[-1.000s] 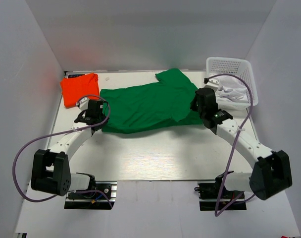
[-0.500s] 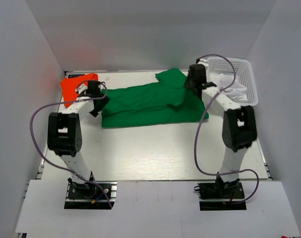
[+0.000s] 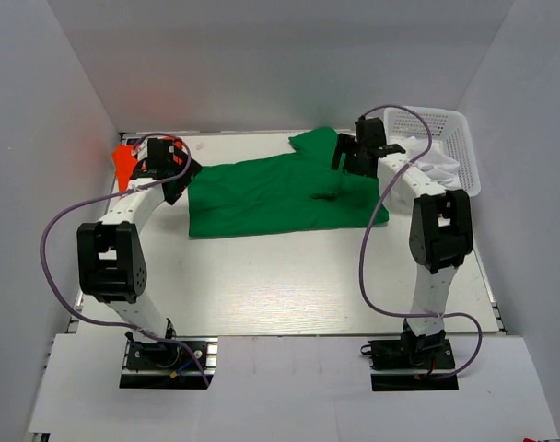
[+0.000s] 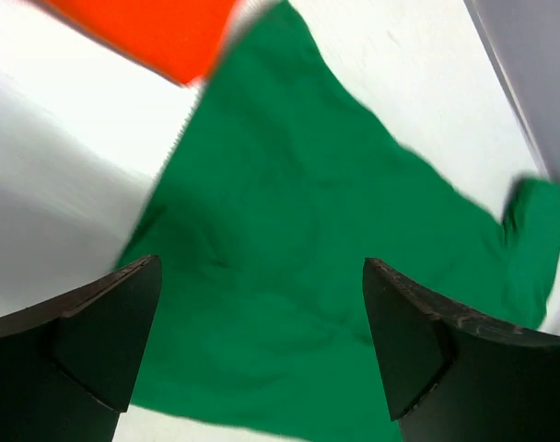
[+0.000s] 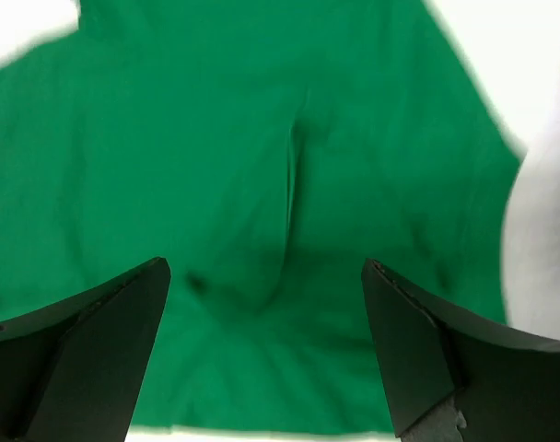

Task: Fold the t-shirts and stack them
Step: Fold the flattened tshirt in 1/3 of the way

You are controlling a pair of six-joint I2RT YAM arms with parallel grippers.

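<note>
Place: a robot lab test cell, judged from the bare rig.
Walls: plain white panels [image 3: 77, 101] boxed the table [image 3: 280, 295] in on three sides.
Surface: the table was white and unfurnished, lit evenly from above.
Arms: a left arm [image 3: 110, 262] and a right arm [image 3: 441, 230] stood bolted to black base plates [image 3: 165, 364] at the near edge.
Cables: purple cables [image 3: 361, 262] hung in loose loops from both arms.
Props: a green shirt [image 3: 262, 193], an orange shirt [image 3: 125, 161] and a white basket [image 3: 437, 124] lay on the table.
</note>
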